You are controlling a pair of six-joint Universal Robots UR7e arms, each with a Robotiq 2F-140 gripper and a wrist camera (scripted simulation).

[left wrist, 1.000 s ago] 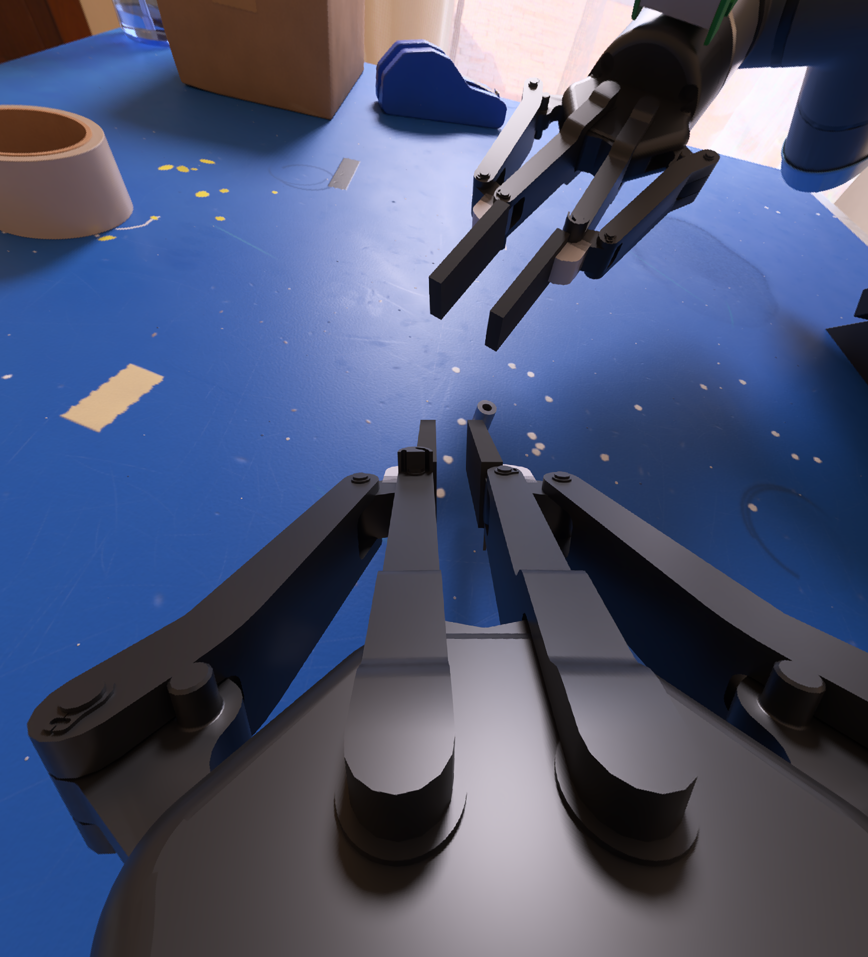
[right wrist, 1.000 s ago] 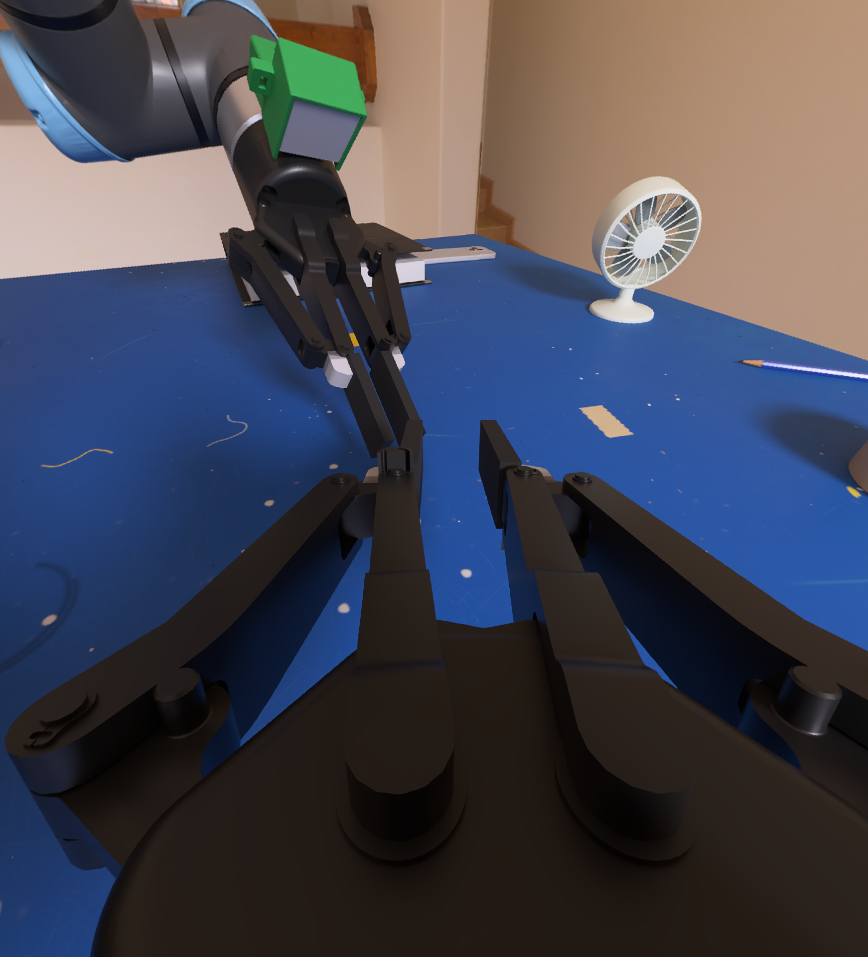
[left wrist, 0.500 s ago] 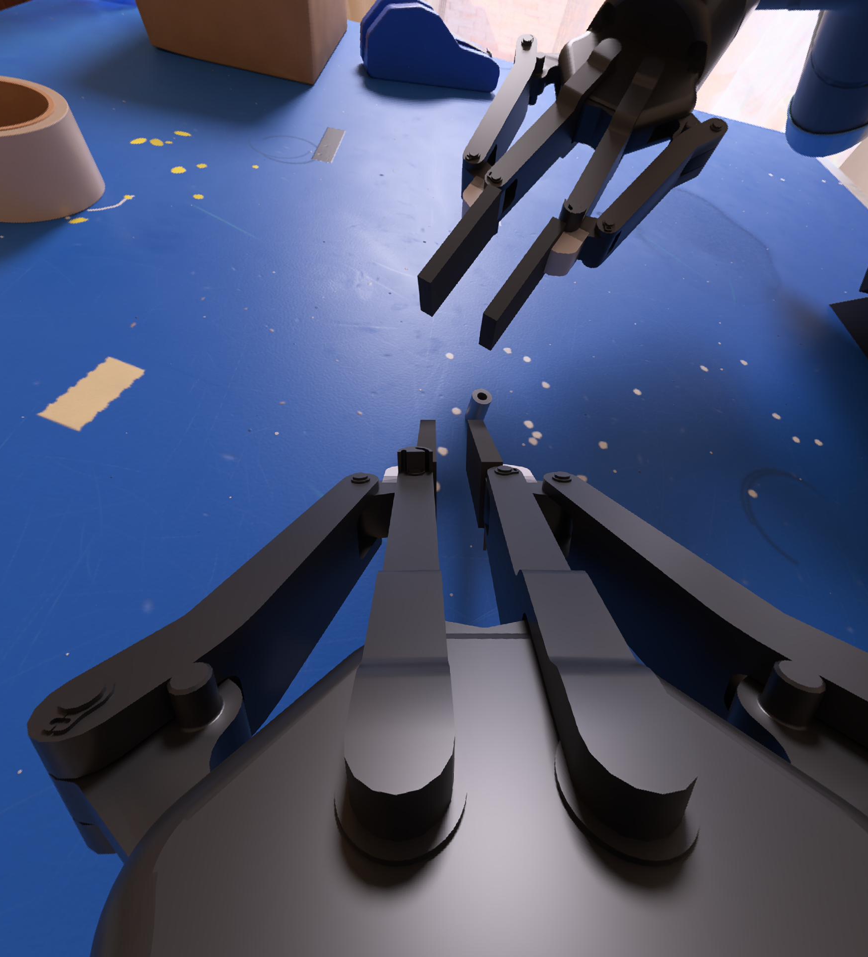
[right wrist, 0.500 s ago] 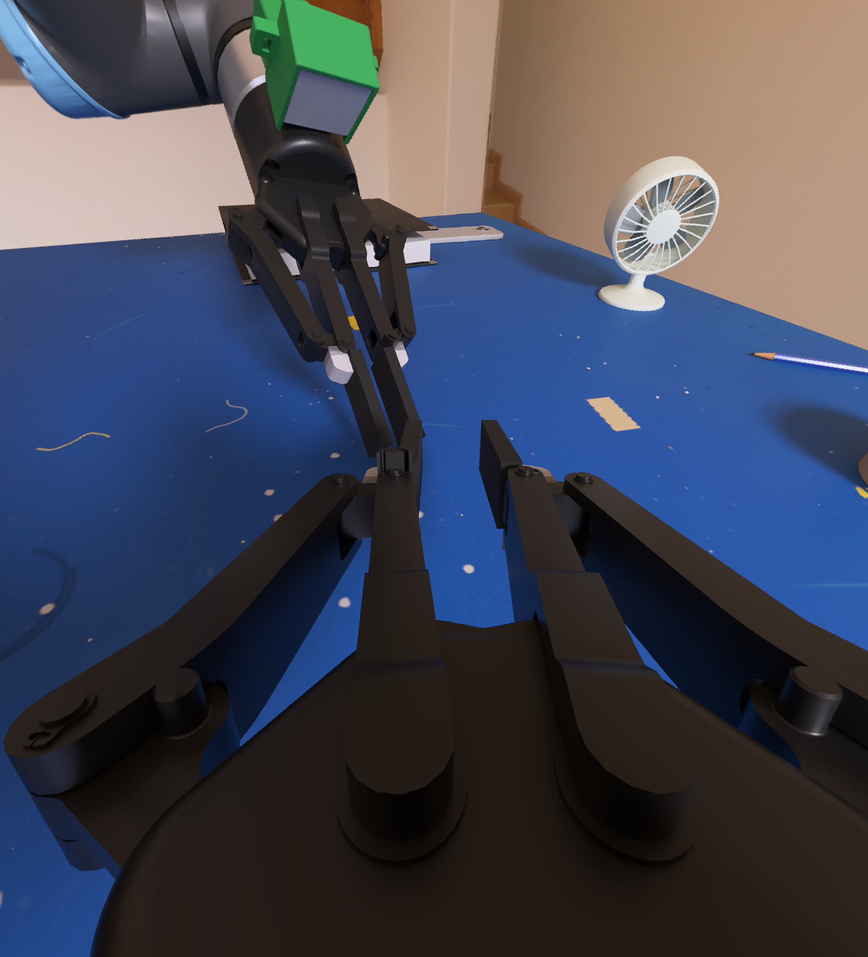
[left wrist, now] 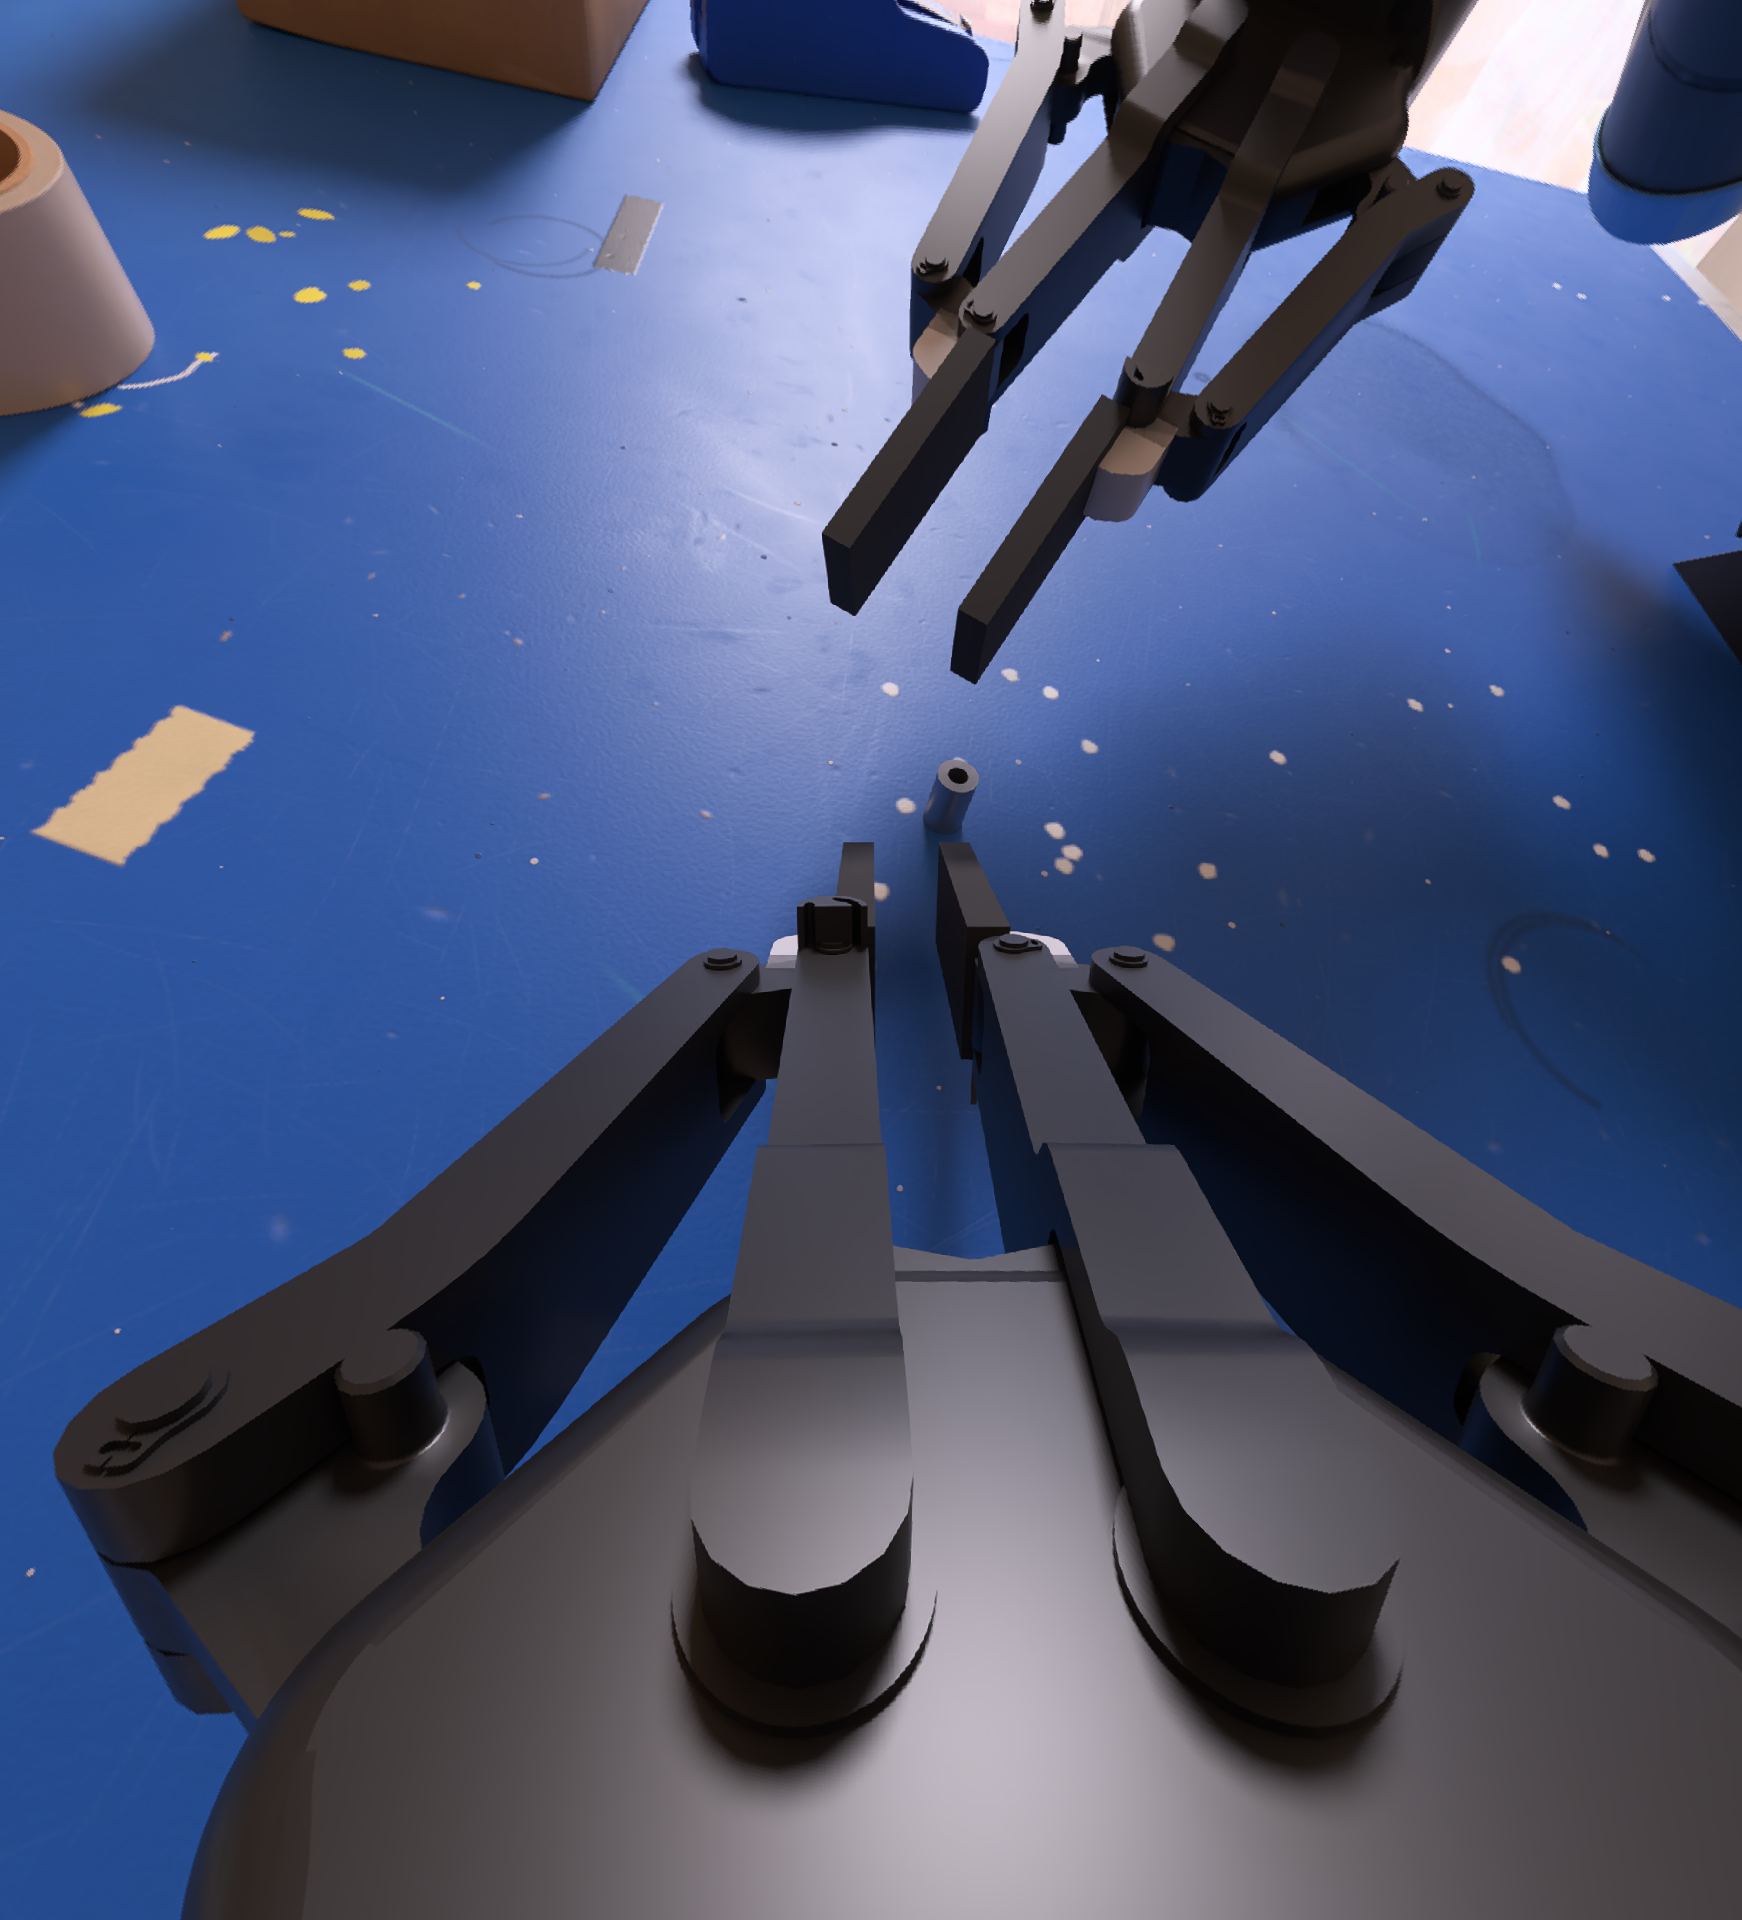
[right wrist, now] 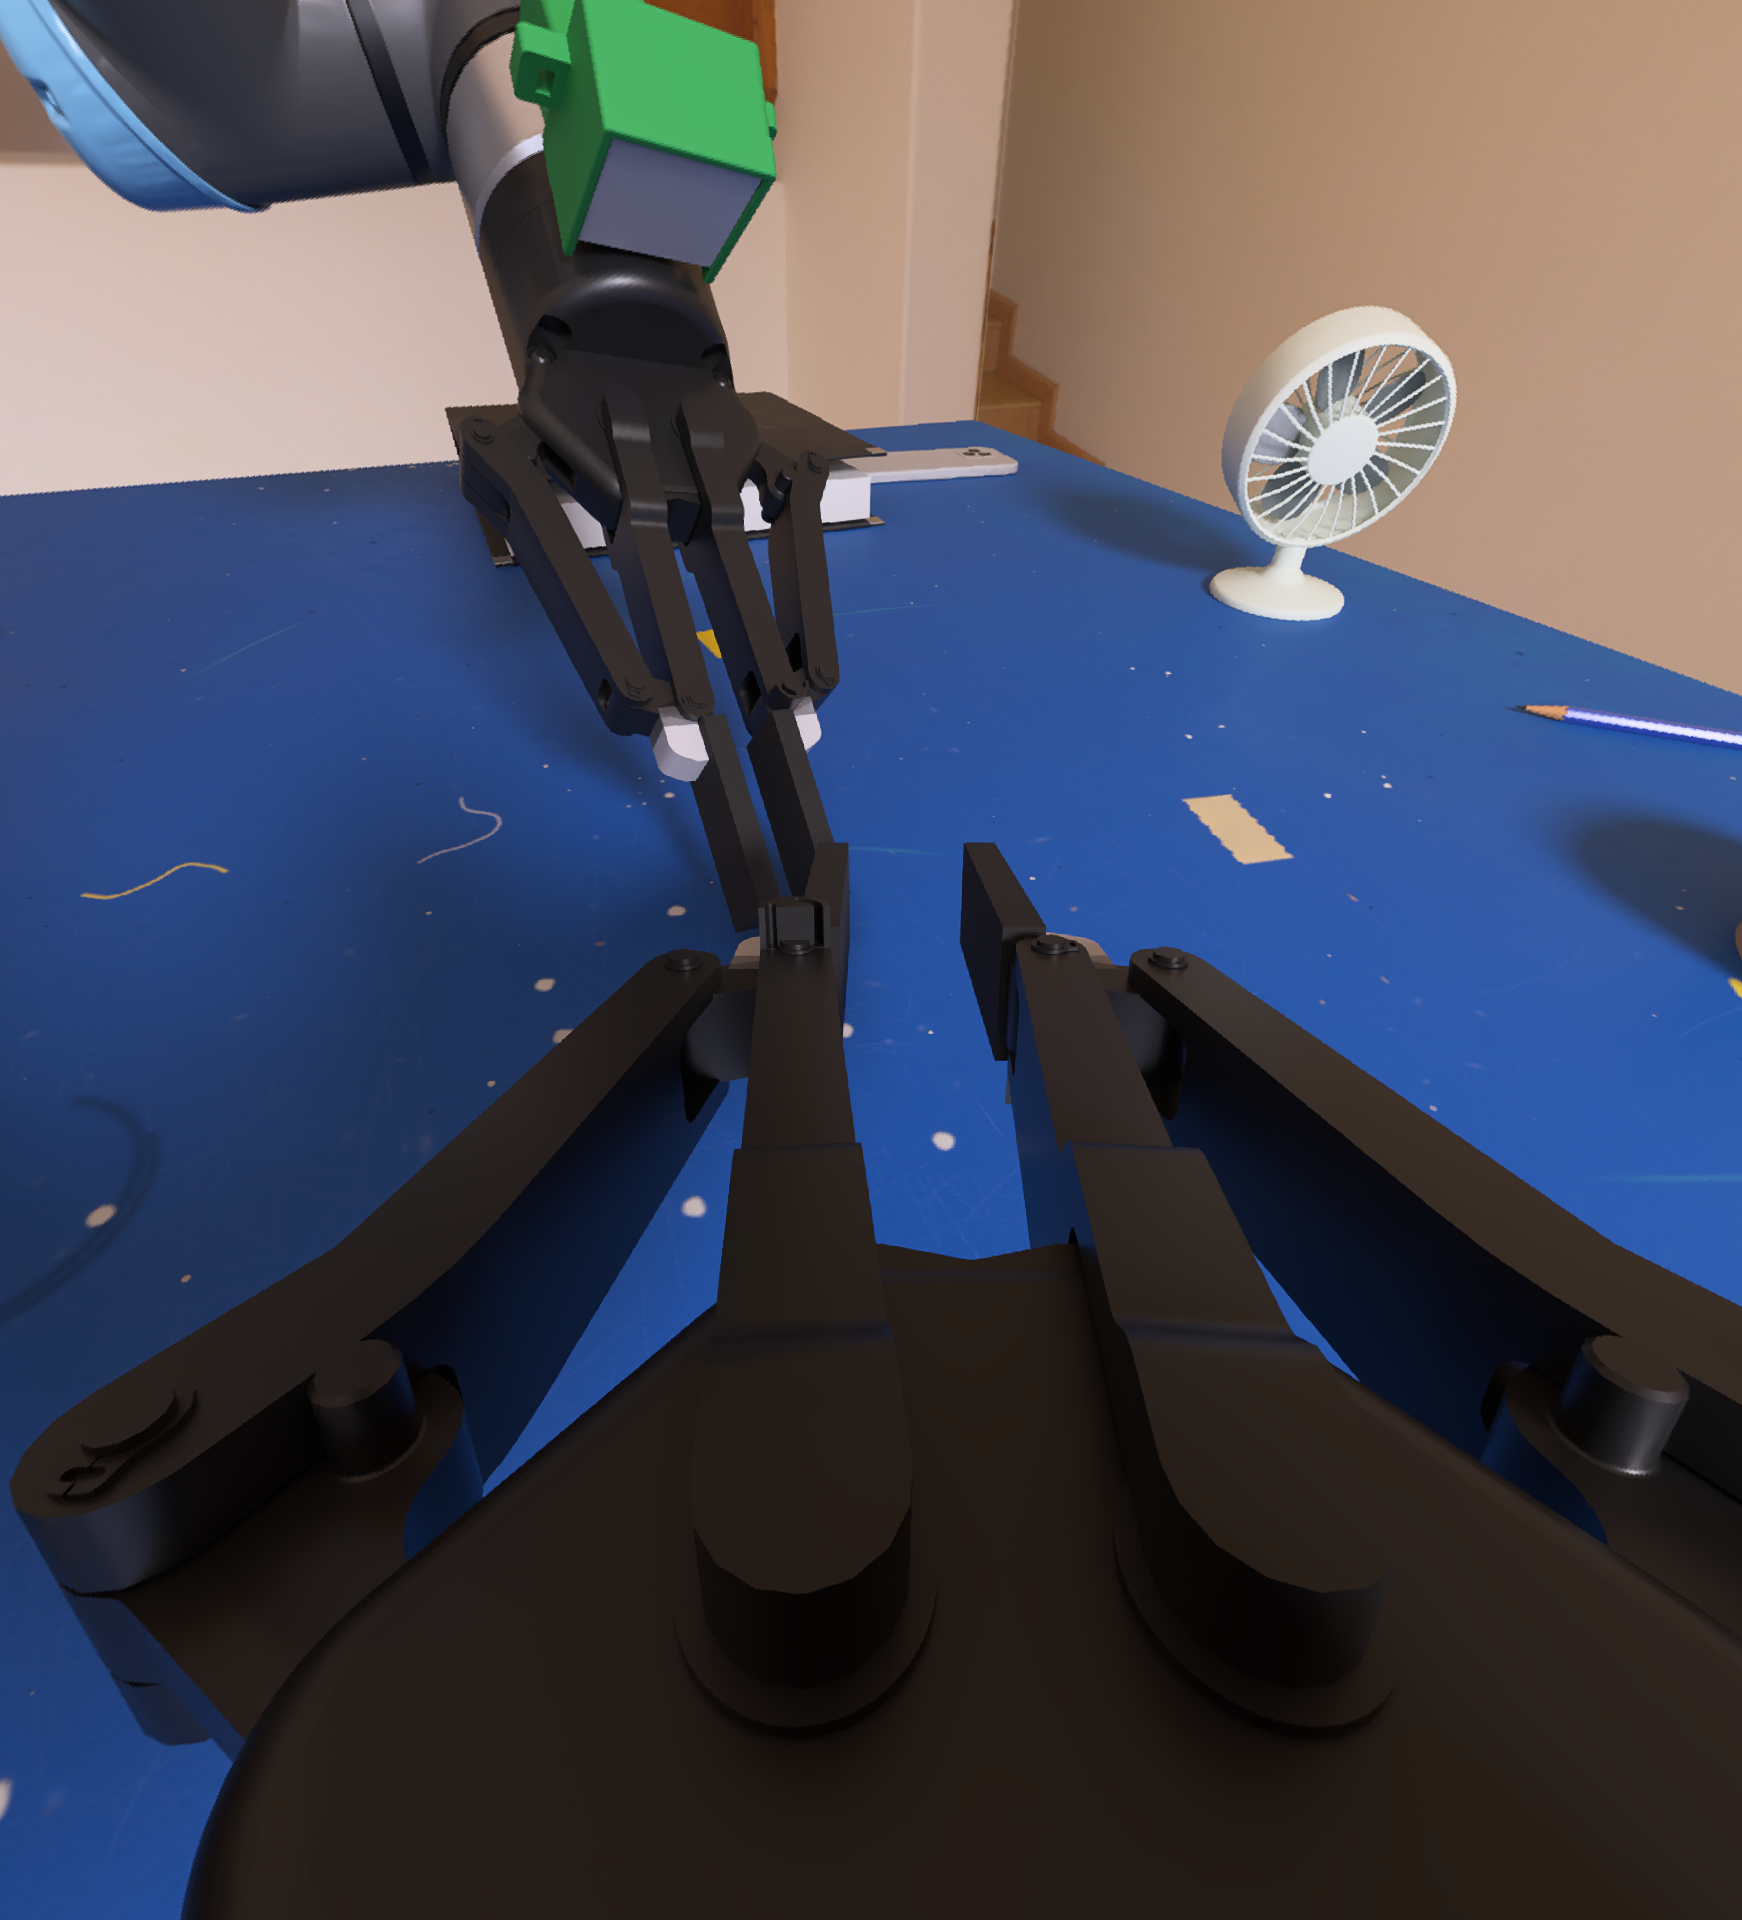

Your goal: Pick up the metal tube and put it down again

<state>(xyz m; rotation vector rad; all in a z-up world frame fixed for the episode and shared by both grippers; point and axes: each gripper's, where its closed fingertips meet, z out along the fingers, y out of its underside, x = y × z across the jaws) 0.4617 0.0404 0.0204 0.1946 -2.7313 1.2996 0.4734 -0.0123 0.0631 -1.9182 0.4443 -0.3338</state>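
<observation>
**Tube upright on table, free of both grippers**

Metal tube (left wrist: pixel 951 797): small grey cylinder w/ open bore on top, standing upright on the blue table (left wrist: pixel 534 582). You see it only in the left wrist view; in the right wrist view it's hidden, can't tell where.

Left gripper (left wrist: pixel 906 868): tips just short of the tube on the near side, not touching it. Jaws sit w/ a narrow gap, nothing between them, so read it as slightly open, holding nothing. From the right wrist view you get the same gripper (right wrist: pixel 765 862) farther off, fingers nearly together, angled down at the table.

Right gripper (left wrist: pixel 912 613): hangs above the table beyond the tube, fingers parted, empty. Its own view (right wrist: pixel 903 899) confirms a clear gap, only bare table showing thru.

Around, left wrist view: tape roll (left wrist: pixel 5 270) far left, torn tan tape strip (left wrist: pixel 145 784) left of centre, cardboard box (left wrist: pixel 462 36) and blue object (left wrist: pixel 836 62) at the far edge. All well apart from the tube.

Right wrist view: white desk fan (right wrist: pixel 1329 462) and pencil (right wrist: pixel 1677 732) to the right, on the table.
</observation>
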